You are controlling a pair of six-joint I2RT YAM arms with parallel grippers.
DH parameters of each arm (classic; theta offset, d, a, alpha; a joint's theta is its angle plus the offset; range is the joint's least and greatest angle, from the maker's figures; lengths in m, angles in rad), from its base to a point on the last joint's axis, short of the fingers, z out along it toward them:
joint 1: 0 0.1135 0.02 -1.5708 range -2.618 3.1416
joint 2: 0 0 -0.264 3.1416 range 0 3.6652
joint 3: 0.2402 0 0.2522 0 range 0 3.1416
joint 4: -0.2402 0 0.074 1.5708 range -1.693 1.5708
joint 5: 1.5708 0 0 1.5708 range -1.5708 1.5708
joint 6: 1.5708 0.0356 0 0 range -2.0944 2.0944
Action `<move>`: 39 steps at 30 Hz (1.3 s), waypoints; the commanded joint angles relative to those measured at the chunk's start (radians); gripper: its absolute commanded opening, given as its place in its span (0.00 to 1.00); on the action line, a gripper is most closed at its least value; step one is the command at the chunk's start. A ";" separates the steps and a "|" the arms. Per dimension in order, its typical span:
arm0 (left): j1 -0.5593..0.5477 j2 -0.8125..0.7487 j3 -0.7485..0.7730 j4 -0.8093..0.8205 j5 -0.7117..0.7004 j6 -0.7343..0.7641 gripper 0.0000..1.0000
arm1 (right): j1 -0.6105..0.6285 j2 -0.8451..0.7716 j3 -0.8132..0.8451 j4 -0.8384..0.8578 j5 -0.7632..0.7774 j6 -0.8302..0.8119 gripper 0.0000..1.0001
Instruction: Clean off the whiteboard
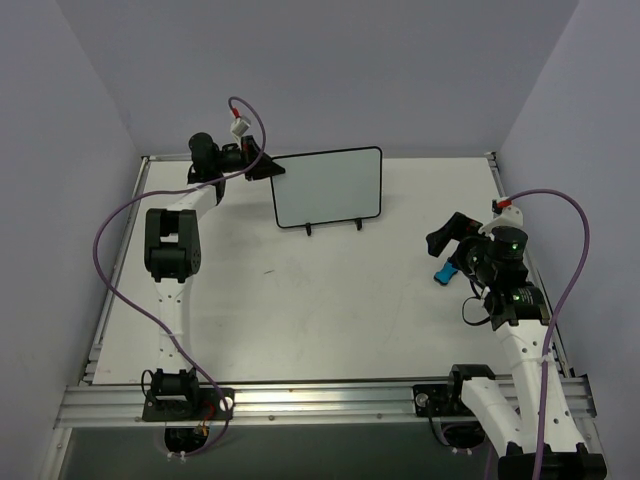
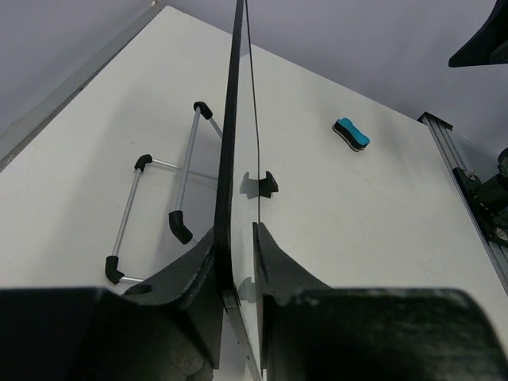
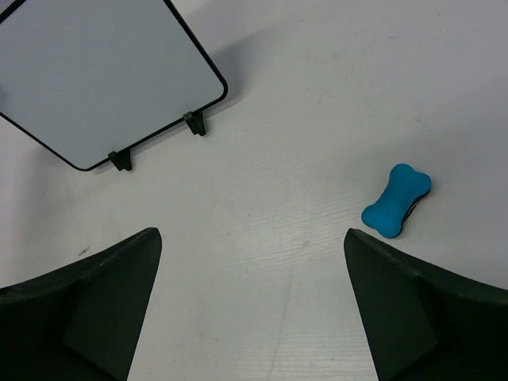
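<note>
Left gripper (image 2: 236,238) pinches the whiteboard (image 1: 328,186) by its edge; right gripper (image 3: 252,238) (spread wide) should centre squarely over the eraser (image 3: 396,200).

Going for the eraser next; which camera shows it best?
Right wrist: the blue eraser lies whole and unobstructed. Top external shows most of it beside the right gripper; left wrist shows it small and distant.

Left arm (image 1: 172,240): white links, black joints
Right arm (image 1: 525,345): same, green lights
Cables (image 1: 586,235): purple
Right gripper (image 3: 252,238): matte black wedge fingers
</note>
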 commanded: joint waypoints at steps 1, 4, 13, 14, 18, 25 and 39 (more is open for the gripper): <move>0.000 -0.031 -0.002 0.003 0.015 0.070 0.28 | 0.005 -0.011 -0.006 0.031 -0.015 -0.007 0.95; 0.004 -0.045 -0.021 0.000 0.005 0.092 0.45 | 0.005 -0.013 -0.006 0.032 -0.015 -0.007 0.95; 0.009 -0.101 -0.054 -0.227 -0.050 0.296 0.62 | 0.005 -0.014 -0.005 0.035 -0.020 -0.007 0.95; 0.009 -0.103 -0.056 -0.247 -0.054 0.331 0.63 | 0.005 -0.014 -0.005 0.035 -0.020 -0.007 0.95; 0.015 -0.112 -0.051 -0.322 -0.082 0.391 0.70 | 0.005 -0.013 -0.005 0.037 -0.021 -0.008 0.95; 0.037 -0.131 -0.050 -0.478 -0.140 0.521 0.94 | 0.005 -0.016 -0.001 0.035 -0.023 -0.010 0.95; 0.176 -0.400 -0.102 -0.646 -0.271 0.615 0.94 | 0.005 -0.022 0.006 0.031 -0.006 -0.013 0.95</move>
